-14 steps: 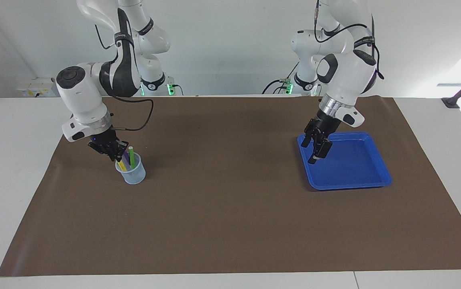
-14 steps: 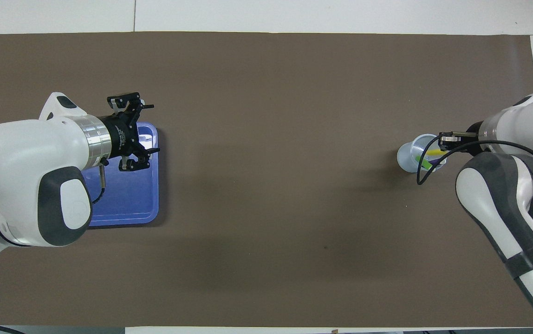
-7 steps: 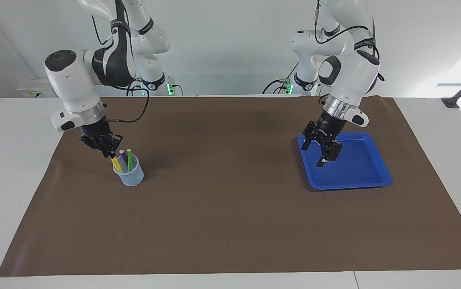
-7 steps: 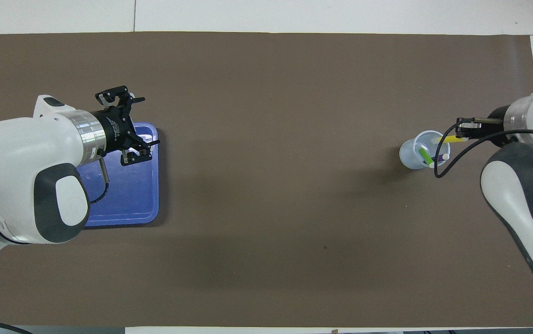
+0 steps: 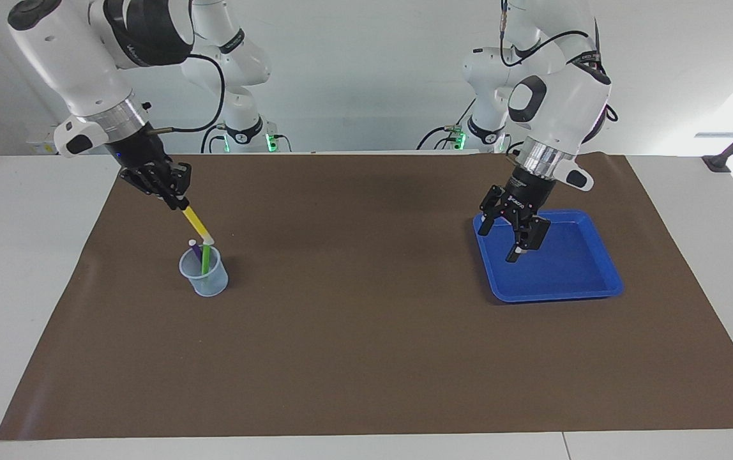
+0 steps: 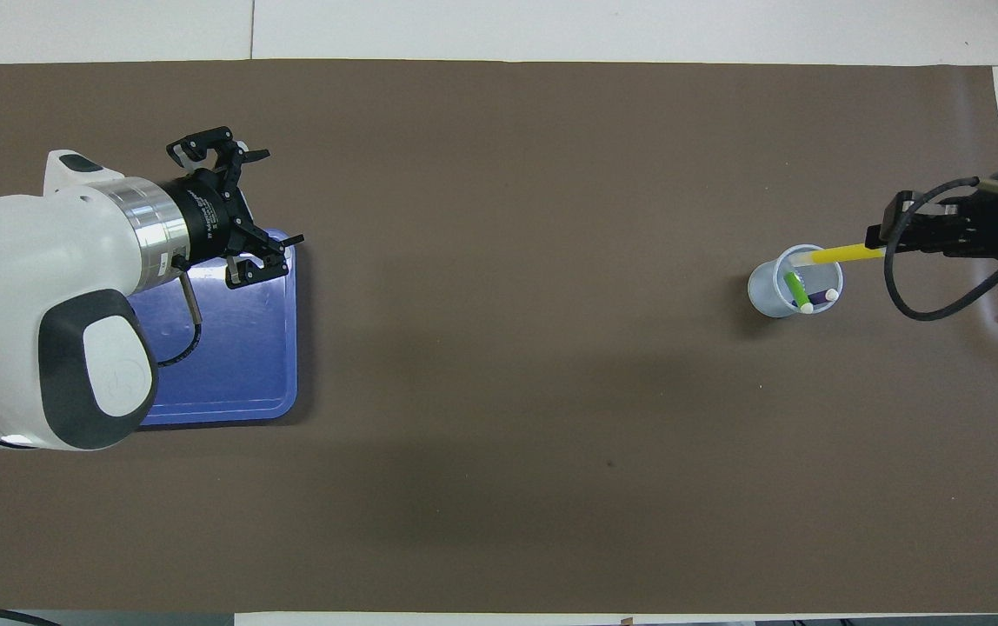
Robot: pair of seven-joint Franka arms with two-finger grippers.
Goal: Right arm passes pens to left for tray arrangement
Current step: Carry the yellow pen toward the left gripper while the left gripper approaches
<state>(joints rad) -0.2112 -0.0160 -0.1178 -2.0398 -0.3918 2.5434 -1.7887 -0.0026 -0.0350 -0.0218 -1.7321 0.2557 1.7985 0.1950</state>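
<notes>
Two pens (image 5: 200, 255) stand in the cup (image 5: 204, 276); right tool (image 5: 172, 199) grips one yellow pen (image 5: 196, 223); left tool (image 5: 505, 237) gapes over one tray (image 5: 571, 271).

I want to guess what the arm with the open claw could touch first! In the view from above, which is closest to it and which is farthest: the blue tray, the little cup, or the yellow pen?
From the left gripper:
1. Blue tray, right under it.
2. Little cup, toward the right arm's end.
3. Yellow pen, held by the right gripper above the cup, a bit past it.

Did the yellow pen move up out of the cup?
Yes. The right end effector lifted the yellow pen upward; its tip is now above the cup rim.
</notes>
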